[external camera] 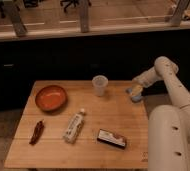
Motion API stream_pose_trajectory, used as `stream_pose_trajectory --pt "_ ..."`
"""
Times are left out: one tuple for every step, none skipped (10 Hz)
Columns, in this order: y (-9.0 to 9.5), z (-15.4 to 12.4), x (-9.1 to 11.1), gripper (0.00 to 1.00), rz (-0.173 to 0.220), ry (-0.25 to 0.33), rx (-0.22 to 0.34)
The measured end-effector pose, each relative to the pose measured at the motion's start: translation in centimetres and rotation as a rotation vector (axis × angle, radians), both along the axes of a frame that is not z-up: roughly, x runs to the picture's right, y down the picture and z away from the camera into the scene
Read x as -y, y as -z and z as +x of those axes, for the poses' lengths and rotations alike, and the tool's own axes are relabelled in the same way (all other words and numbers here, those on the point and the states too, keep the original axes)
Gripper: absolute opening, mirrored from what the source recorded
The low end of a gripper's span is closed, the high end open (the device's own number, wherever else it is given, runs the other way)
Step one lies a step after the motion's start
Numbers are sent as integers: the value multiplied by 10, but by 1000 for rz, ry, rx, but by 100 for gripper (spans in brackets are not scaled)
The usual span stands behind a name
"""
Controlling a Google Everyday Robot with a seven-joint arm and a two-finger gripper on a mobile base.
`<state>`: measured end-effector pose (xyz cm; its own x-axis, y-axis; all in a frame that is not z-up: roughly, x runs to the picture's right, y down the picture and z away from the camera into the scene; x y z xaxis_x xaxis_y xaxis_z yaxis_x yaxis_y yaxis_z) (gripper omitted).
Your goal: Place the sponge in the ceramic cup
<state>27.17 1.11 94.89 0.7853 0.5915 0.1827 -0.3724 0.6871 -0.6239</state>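
Starting at the table's [119,114] near edge, we've got the dark packet [111,138] low and centre, a bottle [74,126] left of it. Further back, the orange bowl [51,97] at left. At the right edge the gripper [134,93], jaws wide, sits low at the blue sponge [137,98]. Beyond, upper centre, the pale cup [100,85] stands apart from it.

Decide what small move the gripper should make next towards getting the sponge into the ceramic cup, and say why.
Probably close on the sponge: the gripper sits open right at it by the table edge, the sponge appears to rest on the wood, not yet lifted, and the ceramic cup stands apart, nearer the table's middle.
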Motion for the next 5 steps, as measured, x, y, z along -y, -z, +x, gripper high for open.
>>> stream_pose_trajectory --pt "-2 3 -1 80 -3 -2 -13" --pt "-4 7 -2 80 -7 -1 -28" --pt "-6 10 -3 80 -11 2 -41" --pt "-7 15 -5 80 -14 5 -51" --pt "-8 21 -7 80 -16 10 -61"
